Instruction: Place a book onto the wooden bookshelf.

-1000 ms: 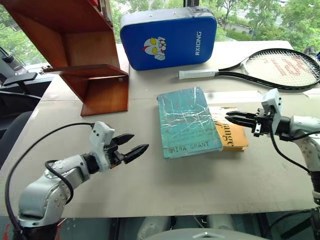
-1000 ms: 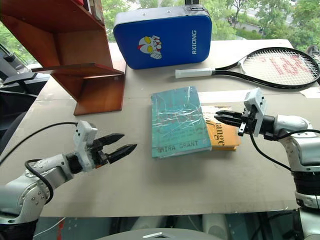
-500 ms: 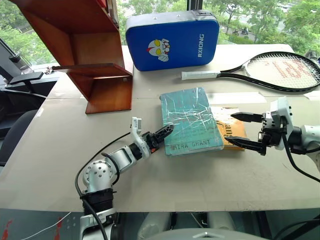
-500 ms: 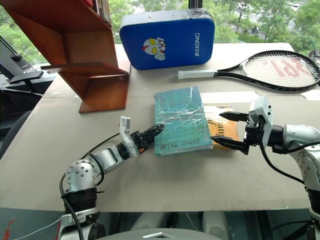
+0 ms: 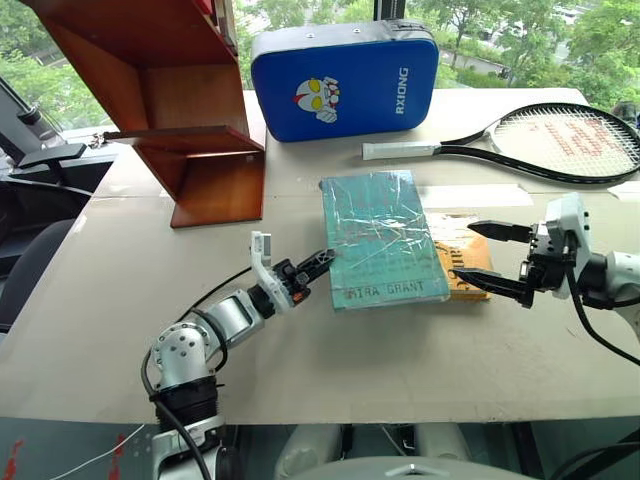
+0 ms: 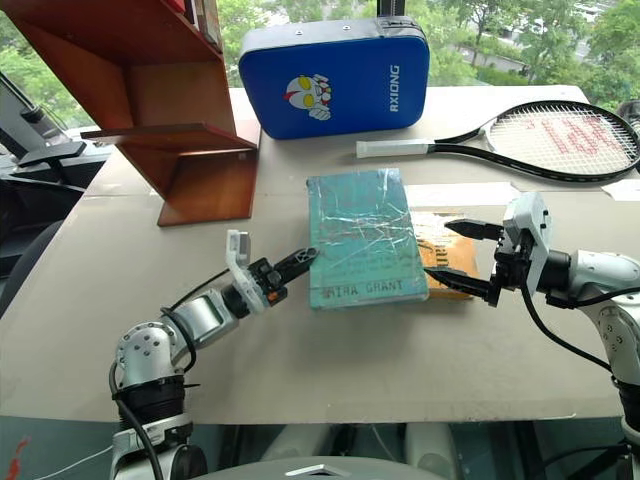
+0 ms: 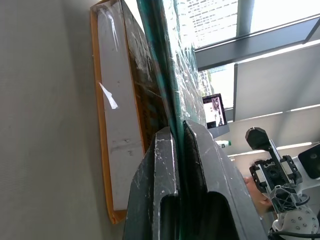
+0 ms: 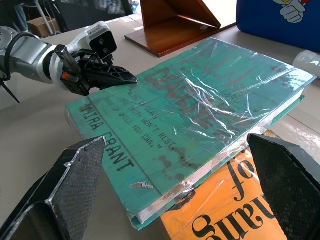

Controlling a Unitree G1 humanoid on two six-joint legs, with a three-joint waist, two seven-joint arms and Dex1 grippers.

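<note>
The left gripper (image 5: 322, 264) is pinched on the left edge of the book (image 5: 381, 238), its fingers (image 7: 200, 165) pressed on the cover. The right gripper (image 5: 484, 257) stands spread wide just beside the book's right edge, over the yellow-orange book (image 5: 460, 262) that lies partly under it. The book rests flat mid-worktop (image 5: 120, 260). The wooden bookshelf (image 5: 160, 90) stands at the far left corner, well apart from it.
</note>
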